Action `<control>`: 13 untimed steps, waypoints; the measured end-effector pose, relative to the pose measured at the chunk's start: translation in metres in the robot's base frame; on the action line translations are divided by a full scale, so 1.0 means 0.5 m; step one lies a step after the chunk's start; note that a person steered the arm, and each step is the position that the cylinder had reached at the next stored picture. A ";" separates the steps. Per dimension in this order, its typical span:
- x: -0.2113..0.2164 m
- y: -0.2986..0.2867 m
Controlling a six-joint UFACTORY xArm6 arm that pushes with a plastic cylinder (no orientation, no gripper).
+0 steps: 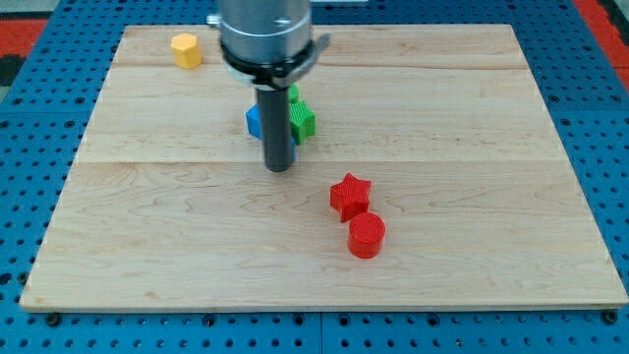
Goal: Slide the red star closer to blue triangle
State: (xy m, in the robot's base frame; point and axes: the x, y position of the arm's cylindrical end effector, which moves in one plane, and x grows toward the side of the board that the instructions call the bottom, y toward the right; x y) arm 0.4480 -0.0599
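- My tip [279, 167] rests on the wooden worktop [147, 226], a little above the middle of the view and left of centre.
- There are no jaws on this arm to be open or closed; it ends in a plain dark rod [276, 128] hanging from a grey cylindrical mount [265, 34] at the view's top.
- The red star [350, 196] lies to the lower right of my tip, apart from it, with bare wood between them.
- A red cylinder [367, 236] sits just below the star, a little to its right, touching it or nearly so.
- A blue block [254, 121] shows just behind the rod on its left side; most of it is hidden, so I cannot tell its shape.
- A green block [302, 120] sits just behind the rod on its right side, close against the blue one; its shape is also partly hidden.
- My tip is just in front of these two blocks; whether it touches them I cannot tell.
- A yellow block [186, 49] stands near the worktop's upper left corner, well apart from everything else.
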 end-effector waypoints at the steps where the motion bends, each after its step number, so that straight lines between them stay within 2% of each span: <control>1: 0.057 0.022; 2: 0.099 0.170; 3: 0.072 0.160; 4: 0.039 0.271; 5: 0.111 0.369; 7: 0.186 0.261; 8: 0.269 0.327; 9: 0.262 0.244; 10: 0.147 0.163; 11: 0.105 0.132; 13: 0.105 0.005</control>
State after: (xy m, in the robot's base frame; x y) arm 0.5007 -0.0573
